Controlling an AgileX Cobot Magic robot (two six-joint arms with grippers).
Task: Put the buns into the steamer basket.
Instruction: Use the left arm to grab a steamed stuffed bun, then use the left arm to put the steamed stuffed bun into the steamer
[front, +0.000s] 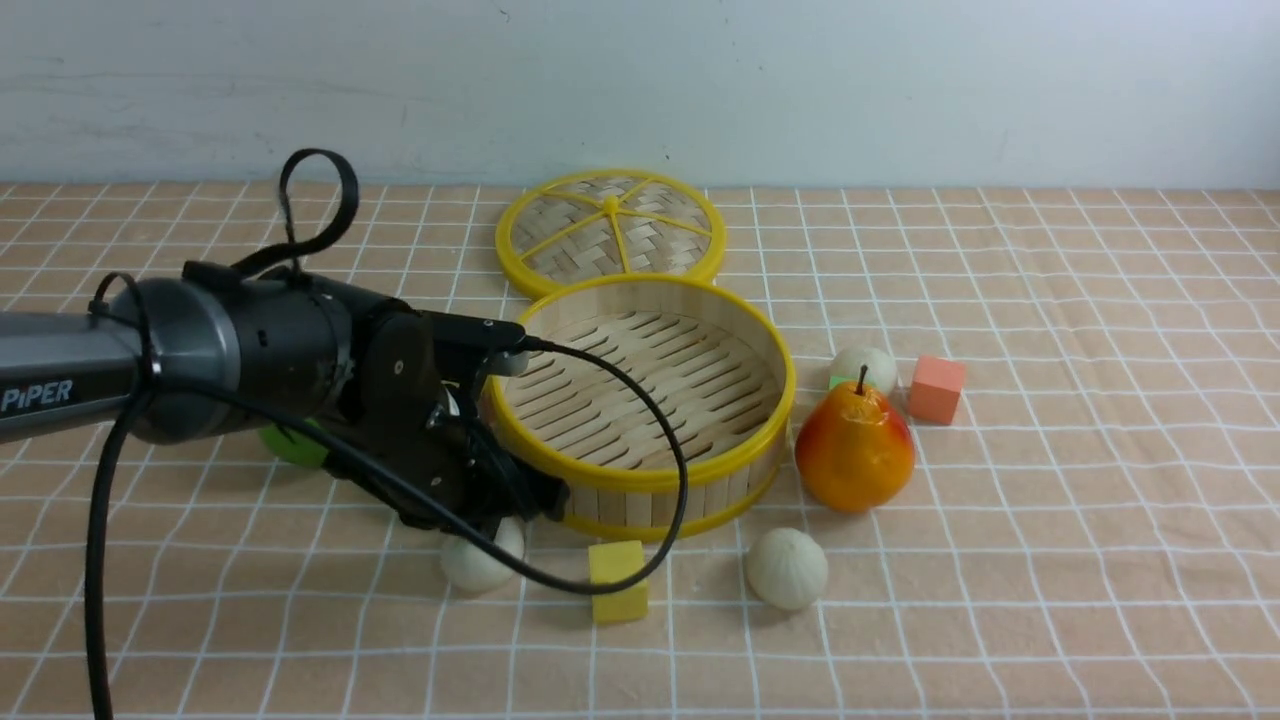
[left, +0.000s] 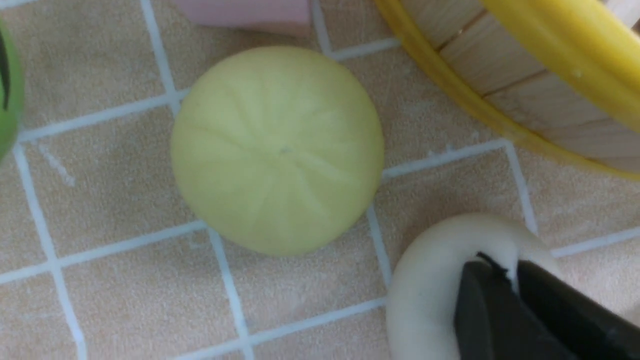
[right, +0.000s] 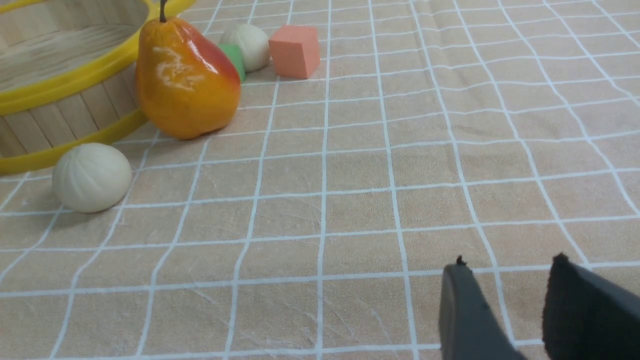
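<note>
Where left gripper (left: 510, 281) clamps, bun (left: 430, 285) sits pinched.

Front cam: on the robot's side, raised, facing forward and down over the checked tablecloth (front: 1050, 600) to the back wall (front: 800, 80). Mid range, whole steamer basket (front: 730, 487) in frame.

Left wrist cam: very close, almost straight down on a pale yellow bun (left: 277, 150). Shares the basket's outer wall and a squashed off-white bun (left: 430, 285) with front.

Right wrist cam: low, near the cloth, shallow angle. Shares orange pear (right: 187, 80), salmon cube (right: 295, 50), pleated bun (right: 92, 177) and basket edge with front.
</note>
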